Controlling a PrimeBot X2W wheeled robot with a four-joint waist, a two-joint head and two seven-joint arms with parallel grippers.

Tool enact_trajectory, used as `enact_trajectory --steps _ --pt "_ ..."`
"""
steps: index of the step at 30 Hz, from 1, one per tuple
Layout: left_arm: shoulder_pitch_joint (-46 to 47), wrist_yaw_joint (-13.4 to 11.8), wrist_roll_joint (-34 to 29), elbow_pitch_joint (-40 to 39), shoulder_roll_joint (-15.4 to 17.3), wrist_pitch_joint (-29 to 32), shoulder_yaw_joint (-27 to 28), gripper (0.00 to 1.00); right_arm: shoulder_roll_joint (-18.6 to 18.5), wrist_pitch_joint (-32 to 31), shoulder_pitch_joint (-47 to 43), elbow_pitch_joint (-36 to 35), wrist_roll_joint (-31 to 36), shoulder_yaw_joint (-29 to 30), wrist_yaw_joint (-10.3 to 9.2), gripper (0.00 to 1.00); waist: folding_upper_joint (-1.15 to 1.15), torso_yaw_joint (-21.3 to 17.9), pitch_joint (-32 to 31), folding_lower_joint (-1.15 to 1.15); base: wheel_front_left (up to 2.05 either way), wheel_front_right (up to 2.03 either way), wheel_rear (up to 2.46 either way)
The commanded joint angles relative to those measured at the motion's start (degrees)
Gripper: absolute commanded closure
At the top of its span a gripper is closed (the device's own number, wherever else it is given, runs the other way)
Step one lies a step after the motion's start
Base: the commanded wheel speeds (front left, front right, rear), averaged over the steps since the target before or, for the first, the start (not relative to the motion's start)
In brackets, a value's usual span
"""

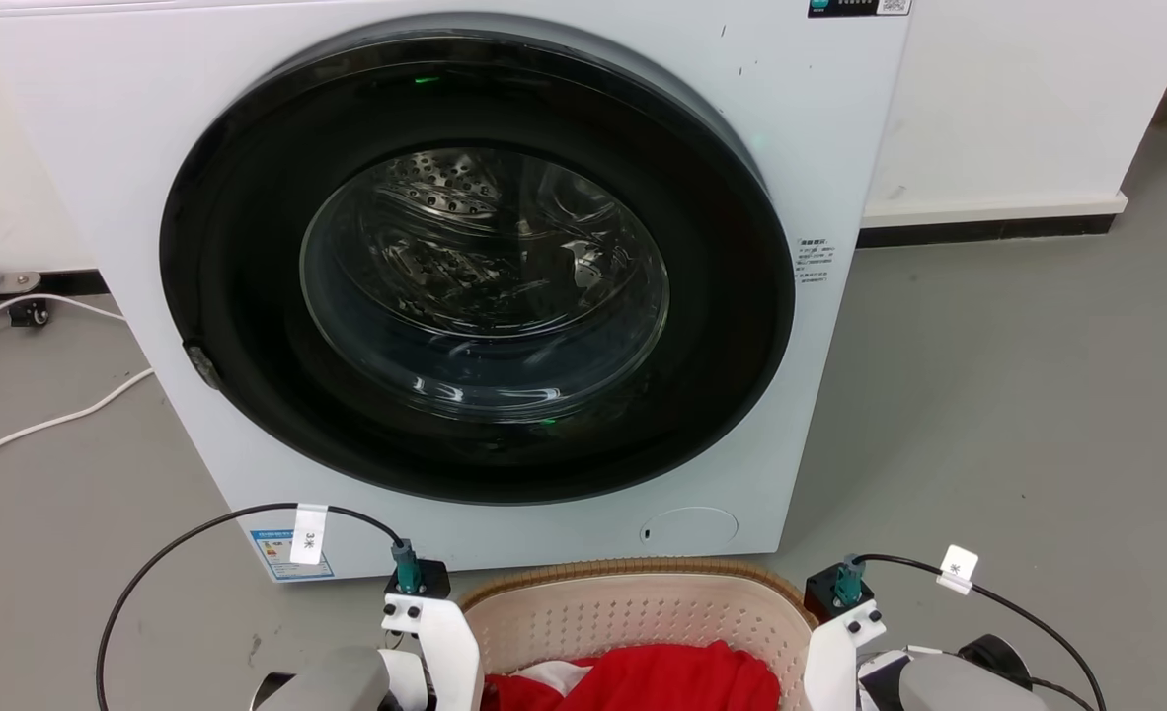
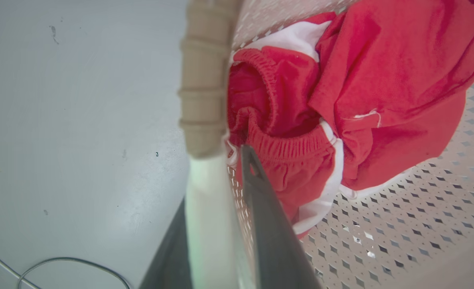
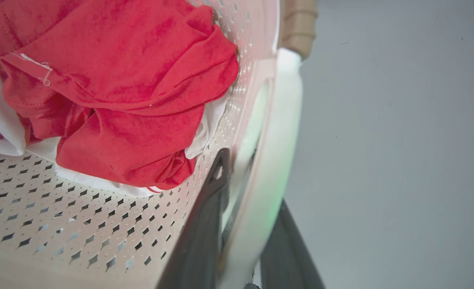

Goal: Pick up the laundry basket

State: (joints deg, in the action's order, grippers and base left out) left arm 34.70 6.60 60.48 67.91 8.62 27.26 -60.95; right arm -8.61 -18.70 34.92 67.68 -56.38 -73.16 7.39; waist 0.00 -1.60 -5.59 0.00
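The laundry basket (image 1: 643,604), pale pink and perforated with a brown braided rim (image 1: 633,567), sits at the bottom centre in front of the washing machine. Red and white clothes (image 1: 658,681) lie inside it. In the left wrist view my left gripper (image 2: 215,180) is shut on the basket's white side handle (image 2: 209,216), one finger (image 2: 261,208) inside the wall and one outside. My right gripper (image 3: 253,180) clamps the opposite white handle (image 3: 279,128) the same way. The head view shows both white wrist brackets (image 1: 426,632) flanking the basket. I cannot tell whether the basket is off the floor.
A white front-loading washing machine (image 1: 100,148) with its round dark door (image 1: 248,296) shut stands right behind the basket. A white cable (image 1: 50,420) lies on the grey floor at left, and a thin cable (image 2: 60,263) shows nearby. Open floor (image 1: 1018,415) extends right.
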Motion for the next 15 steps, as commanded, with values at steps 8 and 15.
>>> enact_trajectory --steps 8,15 --pt "1.08 1.55 1.73 -1.0 -1.43 1.91 -1.96 1.0 0.59 -0.84 0.33 -1.01 0.81 -0.35 0.19 1.0 0.0 0.04 0.36 0.0 0.0 0.0 0.0" --pt "1.22 1.55 2.65 -0.81 -1.18 1.59 -2.9 1.0 0.45 -1.33 0.25 -1.05 0.99 -0.36 0.19 1.0 0.0 -0.09 0.5 0.0 0.0 0.0 0.0"
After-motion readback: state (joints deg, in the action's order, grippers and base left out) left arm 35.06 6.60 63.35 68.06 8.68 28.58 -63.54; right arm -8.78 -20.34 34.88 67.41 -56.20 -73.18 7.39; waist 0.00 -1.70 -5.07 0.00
